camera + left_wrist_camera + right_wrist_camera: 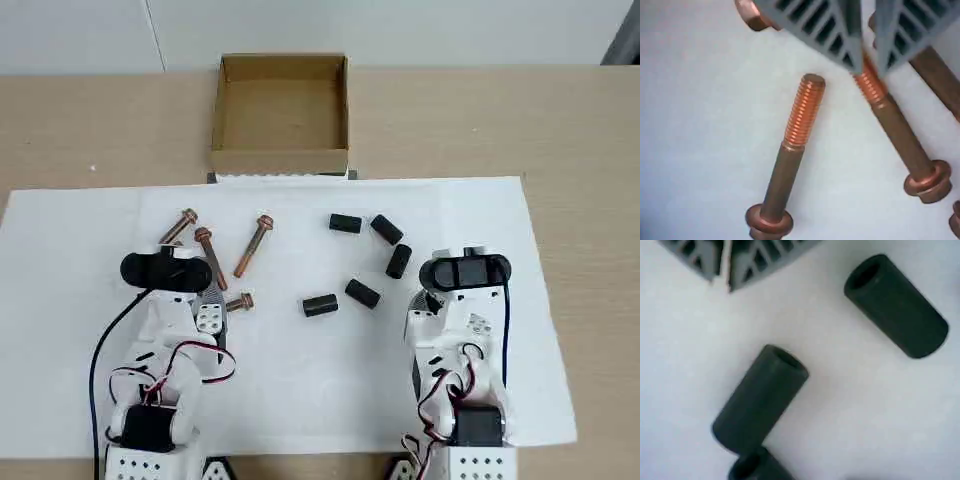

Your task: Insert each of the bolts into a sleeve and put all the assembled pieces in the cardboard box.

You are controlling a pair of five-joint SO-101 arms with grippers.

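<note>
Bright, even light falls from above in the high view; the white sheet (300, 390) shows no glare, and shadows under the arms are faint. The cardboard box (281, 158) is evenly lit inside. In the left wrist view a bolt (790, 165) gleams softly along its threads (only a pale shadow beside it). In the right wrist view a matte sleeve (757, 400) casts a soft grey shadow.

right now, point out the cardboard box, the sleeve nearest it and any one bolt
cardboard box (283, 110), high view, bare floor inside
sleeve (345, 222), high view, middle of its side
bolt (253, 245), high view, middle of its shank
</note>
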